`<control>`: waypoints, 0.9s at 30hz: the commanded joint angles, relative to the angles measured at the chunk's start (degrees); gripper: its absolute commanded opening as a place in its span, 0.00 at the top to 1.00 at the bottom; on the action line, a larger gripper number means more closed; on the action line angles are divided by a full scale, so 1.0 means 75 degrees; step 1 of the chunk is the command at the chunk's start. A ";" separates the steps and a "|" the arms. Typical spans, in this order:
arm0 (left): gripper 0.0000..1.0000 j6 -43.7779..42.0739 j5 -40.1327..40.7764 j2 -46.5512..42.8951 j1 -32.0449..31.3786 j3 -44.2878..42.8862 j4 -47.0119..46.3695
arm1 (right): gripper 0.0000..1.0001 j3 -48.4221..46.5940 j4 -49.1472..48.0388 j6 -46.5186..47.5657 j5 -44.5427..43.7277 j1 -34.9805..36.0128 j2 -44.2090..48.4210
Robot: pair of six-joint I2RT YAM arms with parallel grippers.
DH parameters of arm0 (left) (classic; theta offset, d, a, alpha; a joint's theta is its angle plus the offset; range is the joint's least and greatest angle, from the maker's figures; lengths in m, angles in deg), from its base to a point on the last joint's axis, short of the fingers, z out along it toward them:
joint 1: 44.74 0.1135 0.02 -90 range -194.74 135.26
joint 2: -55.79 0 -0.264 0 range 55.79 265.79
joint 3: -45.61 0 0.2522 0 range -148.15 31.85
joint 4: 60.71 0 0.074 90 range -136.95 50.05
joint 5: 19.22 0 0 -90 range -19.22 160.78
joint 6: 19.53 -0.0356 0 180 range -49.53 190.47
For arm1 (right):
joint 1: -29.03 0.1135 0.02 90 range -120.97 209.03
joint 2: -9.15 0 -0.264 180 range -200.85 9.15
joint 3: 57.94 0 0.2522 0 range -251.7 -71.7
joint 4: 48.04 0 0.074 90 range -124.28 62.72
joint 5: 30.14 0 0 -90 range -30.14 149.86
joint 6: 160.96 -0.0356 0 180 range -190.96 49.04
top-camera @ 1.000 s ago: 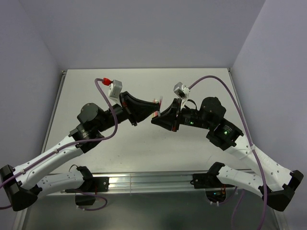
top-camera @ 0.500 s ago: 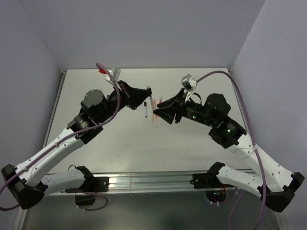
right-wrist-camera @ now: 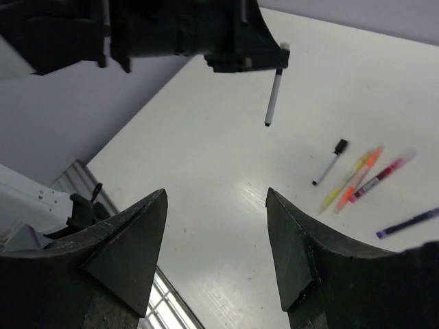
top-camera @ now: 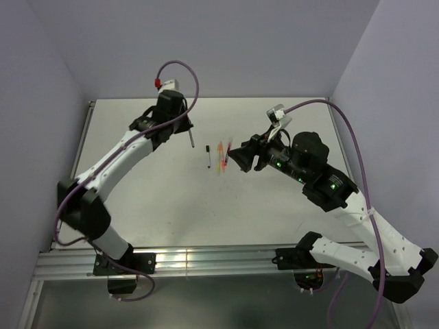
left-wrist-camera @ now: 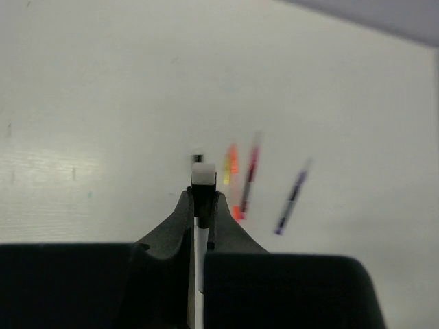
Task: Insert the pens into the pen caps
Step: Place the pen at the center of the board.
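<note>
My left gripper (top-camera: pixel 186 125) is raised over the back left of the table, shut on a white pen (top-camera: pixel 191 138) that hangs down with its dark tip lowest. In the left wrist view, the pen's whitish end (left-wrist-camera: pixel 204 173) pokes out past the pinched fingers. My right gripper (top-camera: pixel 233 156) hovers open and empty near the table's middle. Below lie a white pen (right-wrist-camera: pixel 328 166) with a black cap (right-wrist-camera: pixel 341 146), a yellow pen (right-wrist-camera: pixel 348 181), an orange pen (right-wrist-camera: pixel 361 173), a red pen (right-wrist-camera: pixel 384 171) and a dark purple pen (right-wrist-camera: pixel 409 222). No loose pen caps show.
The white table (top-camera: pixel 178 205) has a raised metal edge on the left (top-camera: pixel 81 147) and an aluminium rail along the front (top-camera: pixel 206 259). Grey walls close in the back and both sides.
The grippers, which met in the middle, have parted. My left arm swung back and left, carrying the white pen. My right gripper opened and drew back to the right.
</note>
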 commanded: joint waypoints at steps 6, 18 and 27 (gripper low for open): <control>0.99 -0.0333 0.0735 0.3453 0.0234 -0.1574 0.1557 | 0.32 -0.0398 0.0632 -0.0064 -0.0880 -0.0233 -0.0351; 0.97 -0.0368 -0.0027 0.4779 0.0258 -0.2032 0.1112 | 0.31 -0.0234 0.0562 -0.0088 -0.0833 -0.0397 -0.0257; 0.92 -0.0321 -0.0190 0.5283 0.0258 -0.2337 0.1042 | 0.31 -0.0175 0.0573 -0.0099 -0.0845 -0.0420 -0.0222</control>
